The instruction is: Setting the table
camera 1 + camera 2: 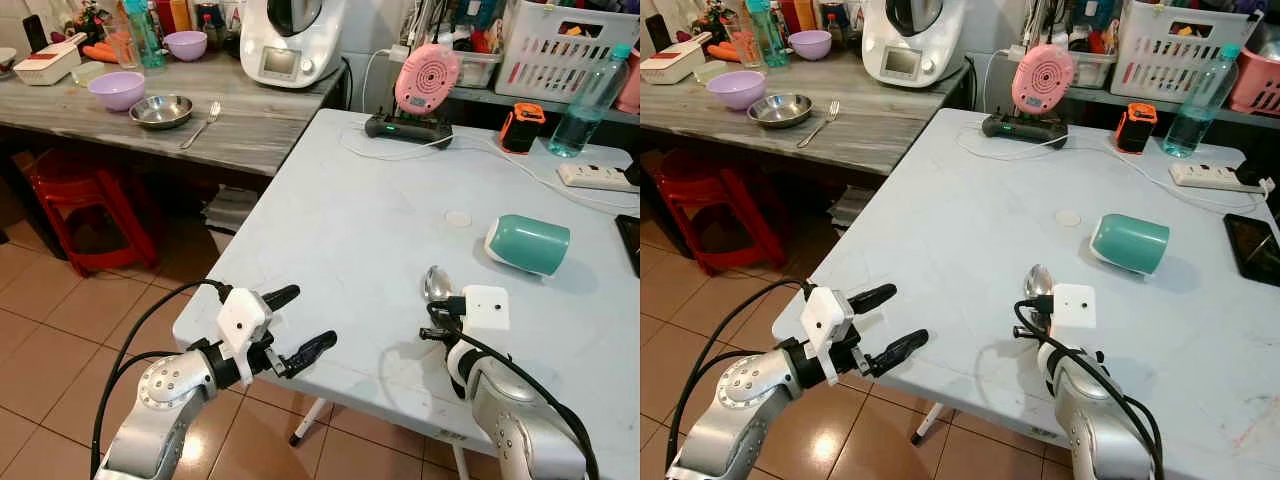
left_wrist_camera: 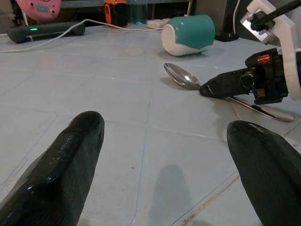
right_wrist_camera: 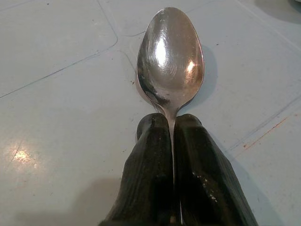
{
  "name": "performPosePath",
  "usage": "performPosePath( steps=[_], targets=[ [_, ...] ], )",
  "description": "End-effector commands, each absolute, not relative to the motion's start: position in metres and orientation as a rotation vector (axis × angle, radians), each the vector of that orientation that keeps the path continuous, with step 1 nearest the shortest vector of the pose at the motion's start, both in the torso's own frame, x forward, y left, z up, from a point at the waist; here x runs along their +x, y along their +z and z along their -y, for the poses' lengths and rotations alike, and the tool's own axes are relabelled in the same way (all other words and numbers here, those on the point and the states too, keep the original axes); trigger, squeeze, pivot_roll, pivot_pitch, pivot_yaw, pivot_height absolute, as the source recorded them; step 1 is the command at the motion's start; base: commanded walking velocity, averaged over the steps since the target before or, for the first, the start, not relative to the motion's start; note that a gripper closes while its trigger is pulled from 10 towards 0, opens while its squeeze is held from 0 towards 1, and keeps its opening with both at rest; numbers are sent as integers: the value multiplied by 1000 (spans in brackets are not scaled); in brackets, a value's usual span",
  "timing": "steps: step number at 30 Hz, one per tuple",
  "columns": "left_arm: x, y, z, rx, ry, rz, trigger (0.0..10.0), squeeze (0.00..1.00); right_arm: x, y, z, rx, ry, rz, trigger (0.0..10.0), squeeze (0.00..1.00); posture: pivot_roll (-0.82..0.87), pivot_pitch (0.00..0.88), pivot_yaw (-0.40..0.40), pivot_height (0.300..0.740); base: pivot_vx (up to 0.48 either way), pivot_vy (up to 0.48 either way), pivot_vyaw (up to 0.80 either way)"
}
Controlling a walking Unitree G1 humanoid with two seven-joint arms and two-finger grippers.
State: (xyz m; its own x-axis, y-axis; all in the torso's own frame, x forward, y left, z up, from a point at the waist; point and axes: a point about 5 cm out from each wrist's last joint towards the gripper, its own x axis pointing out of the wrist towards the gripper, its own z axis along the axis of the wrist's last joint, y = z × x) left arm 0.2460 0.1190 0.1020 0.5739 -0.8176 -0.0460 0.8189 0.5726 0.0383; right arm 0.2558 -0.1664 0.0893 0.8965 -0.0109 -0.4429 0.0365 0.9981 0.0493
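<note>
The right gripper [image 3: 171,123] pinches the neck of a spoon [image 3: 170,54], its two black fingers pressed flat against the thin handle. The spoon is polished metal with an oval bowl, and it lies low over the pale, smooth plastic table [image 1: 340,220] just ahead of the fingertips. Beyond the gripper and to its right a teal mug [image 1: 528,243] lies on its side, a rounded cylinder with a white rim; what it holds, if anything, cannot be seen. A small white disc [image 1: 458,217] sits flat on the table further ahead.

The left gripper [image 1: 290,322] hangs at the table's near edge with its fingers spread wide, well apart from the right one, holding nothing.

Far ahead of the left gripper, on a grey wood-grain counter [image 1: 250,120], stand a shallow steel bowl [image 1: 161,110], a lilac bowl [image 1: 117,90] and a fork [image 1: 203,124] beside them. A white slatted basket [image 1: 560,50] stands far beyond the right gripper, with a clear bottle [image 1: 590,100] in front of it
</note>
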Motion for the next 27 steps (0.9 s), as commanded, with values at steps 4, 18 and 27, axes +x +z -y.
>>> performPosePath(
  steps=[4, 18, 27],
  targets=[
    [245, 103, -120, 85, -977, -19, 10000, 0, 252, 77, 175, 88, -99, -519, 0, 0, -45, 49, 11, 740, 0, 0, 0],
    [280, 109, -142, 33, -559, 19, 10000, 0, 282, 157, 174, 222, -146, -62, 0, 0, -56, 49, 4, 740, 0, 0, 0],
    [285, 110, -138, -40, -504, 32, 10000, 0, 282, 158, 174, 201, -143, -45, 10000, 0, -63, 48, -2, 740, 0, 119, -136]
  ],
)
